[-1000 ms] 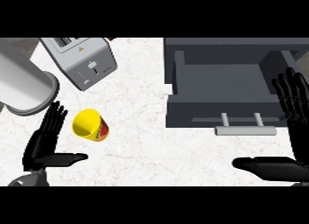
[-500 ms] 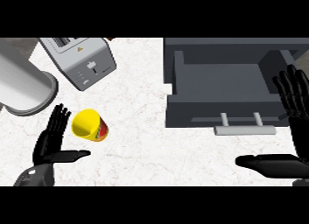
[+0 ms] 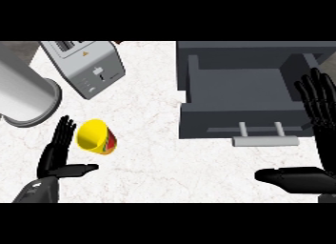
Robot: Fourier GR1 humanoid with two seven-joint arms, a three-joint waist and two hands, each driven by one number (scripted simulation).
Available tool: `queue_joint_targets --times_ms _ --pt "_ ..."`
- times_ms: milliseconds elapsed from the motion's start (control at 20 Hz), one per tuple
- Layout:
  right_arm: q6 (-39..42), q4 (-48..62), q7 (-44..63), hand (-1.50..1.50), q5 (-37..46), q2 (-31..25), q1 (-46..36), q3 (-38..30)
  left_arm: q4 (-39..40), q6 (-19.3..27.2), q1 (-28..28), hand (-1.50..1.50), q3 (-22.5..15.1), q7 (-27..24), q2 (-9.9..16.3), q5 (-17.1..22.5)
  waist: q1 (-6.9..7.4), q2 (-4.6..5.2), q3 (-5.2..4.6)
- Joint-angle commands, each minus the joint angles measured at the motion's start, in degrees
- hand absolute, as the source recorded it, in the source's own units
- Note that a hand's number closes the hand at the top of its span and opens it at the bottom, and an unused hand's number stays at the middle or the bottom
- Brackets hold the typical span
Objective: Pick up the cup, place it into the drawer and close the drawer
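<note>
Nearest me, my left hand [image 3: 56,155] stands open on the white marble surface [image 3: 156,157], fingers straight and thumb stretched out to the side, holding nothing. Just beside its fingertips stands the yellow cup [image 3: 96,136], upright with its mouth turned upward and a red-patterned band showing on its wall; I judge the hand is set there to close round the cup from the left, the pick-up not yet made. At the lower right, my right hand [image 3: 323,131] is spread wide, fingers up and thumb lying flat across the surface, resting near the edge by the drawer [image 3: 244,86]. That grey drawer stands pulled open, its handle [image 3: 263,139] facing me and its floor bare, ready to take the cup. Farther off to the left sit a steel canister [image 3: 19,95] and a toaster [image 3: 86,64].
</note>
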Motion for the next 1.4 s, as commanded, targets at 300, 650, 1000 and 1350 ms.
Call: queue_joint_targets --times_ms 300,650,1000,1350 --pt "0.6 -1.4 1.1 -1.50 0.2 0.2 0.5 0.6 5.5 -2.5 -2.1 -1.50 0.0 -7.7 -1.5 -0.9 -0.34 0.18 -0.07" --pt "1.5 1.6 -0.2 -1.50 -1.3 -0.1 -0.1 -0.8 5.6 -6.9 -5.0 -1.50 1.1 -5.4 -0.9 0.5 -0.56 0.29 -0.09" --pt "0.9 2.7 2.4 -1.50 -1.0 -0.5 -4.1 -0.8 4.7 -7.8 -6.5 -1.50 0.4 -6.1 -4.9 0.4 -0.59 0.39 -0.13" --pt "1.1 1.7 0.7 -1.50 -0.9 0.5 -0.6 -0.2 3.0 -17.3 -5.9 1.50 -0.1 -5.3 -5.1 1.5 -0.73 0.32 -0.12"
